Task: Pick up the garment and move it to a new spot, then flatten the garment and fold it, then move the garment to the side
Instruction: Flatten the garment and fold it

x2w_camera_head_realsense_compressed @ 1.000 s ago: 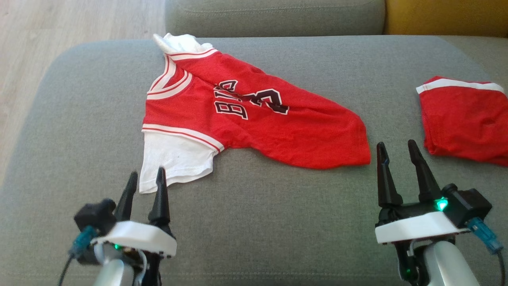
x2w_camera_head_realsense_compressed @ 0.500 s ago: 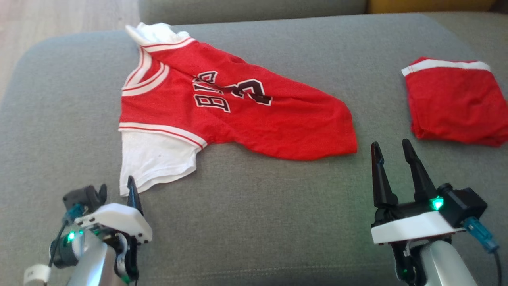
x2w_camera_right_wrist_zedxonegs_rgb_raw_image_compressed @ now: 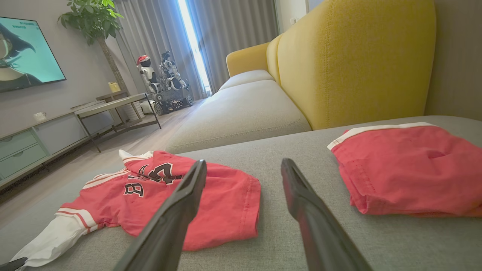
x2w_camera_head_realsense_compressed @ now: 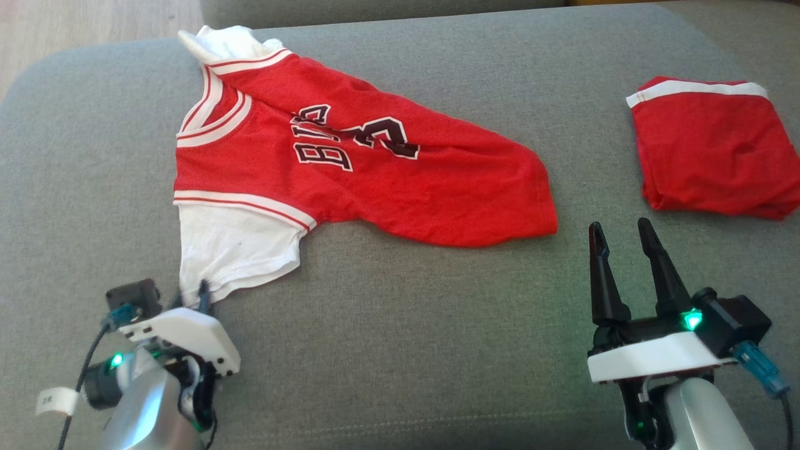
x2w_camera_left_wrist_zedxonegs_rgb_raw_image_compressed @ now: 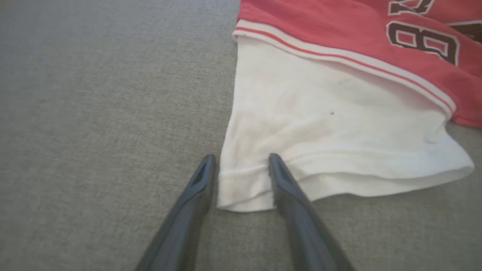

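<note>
Grey sofa cushion (x2w_camera_head_realsense_compressed: 400, 350) carries everything, with a yellow sofa back (x2w_camera_right_wrist_zedxonegs_rgb_raw_image_compressed: 354, 64) behind it. On it the red jersey (x2w_camera_head_realsense_compressed: 387, 181) lies well to the left of the folded red shorts (x2w_camera_head_realsense_compressed: 706, 150), rumpled, neither flattened nor folded. Its long axis runs across the cushion on a slight slant: the collar end lies farthest from the shorts and a little farther back, the bottom hem points toward the shorts, and the printed side faces up. A white sleeve (x2w_camera_left_wrist_zedxonegs_rgb_raw_image_compressed: 331, 124) sticks out toward the robot at the end away from the shorts. The left gripper (x2w_camera_left_wrist_zedxonegs_rgb_raw_image_compressed: 241, 157) sits at that sleeve's hem, its jaws apart with the hem corner between them, not pinched on it. The right gripper (x2w_camera_head_realsense_compressed: 619, 225) hovers nearer the shorts, off the jersey's bottom hem, jaws wide open and holding nothing. The task looks under way: a grip on the sleeve hem is being set up, and flattening, folding and setting aside all remain.
</note>
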